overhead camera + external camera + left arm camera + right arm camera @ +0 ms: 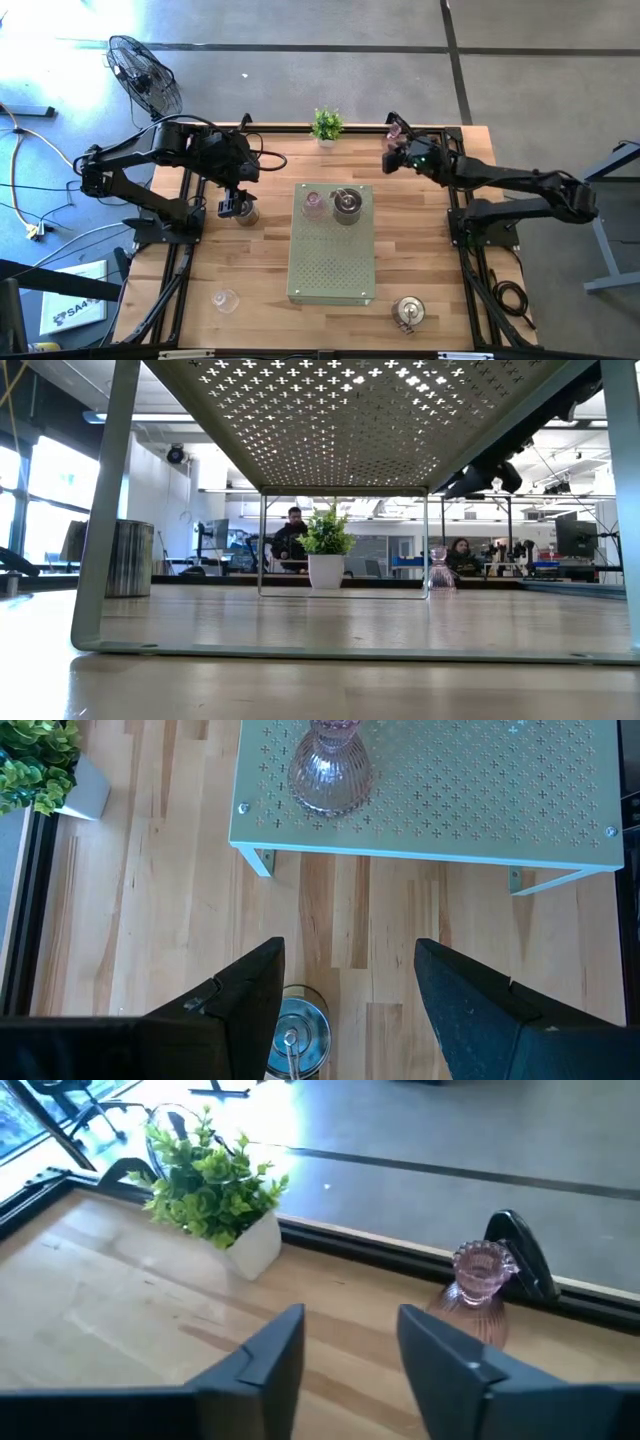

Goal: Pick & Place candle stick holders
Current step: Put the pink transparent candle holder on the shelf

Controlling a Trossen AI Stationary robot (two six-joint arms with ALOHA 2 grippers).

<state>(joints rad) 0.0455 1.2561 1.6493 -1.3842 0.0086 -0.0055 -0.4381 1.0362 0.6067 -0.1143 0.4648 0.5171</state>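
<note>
A pink glass candle stick holder (pixel 478 1285) stands on its base at the table's far right edge (pixel 397 126). My right gripper (pixel 350 1325) hangs just near of it (pixel 390 158), open and holding nothing. My left gripper (pixel 350 960) hovers open at the table's left (pixel 235 206), over a silvery holder (pixel 297 1032) that stands on the wood. On the perforated stand (pixel 330 270) stand a pink holder (pixel 314 205) and a silvery one (pixel 346 206). A clear holder (pixel 225 299) stands near left, and another silvery one (pixel 408 312) near right.
A small potted plant (pixel 326 125) stands at the far edge, in the middle. Black rails (pixel 180 260) run along both sides of the table. A black clamp (pixel 520 1252) sits right behind the pink holder at the far edge. Bare wood lies between the plant and that holder.
</note>
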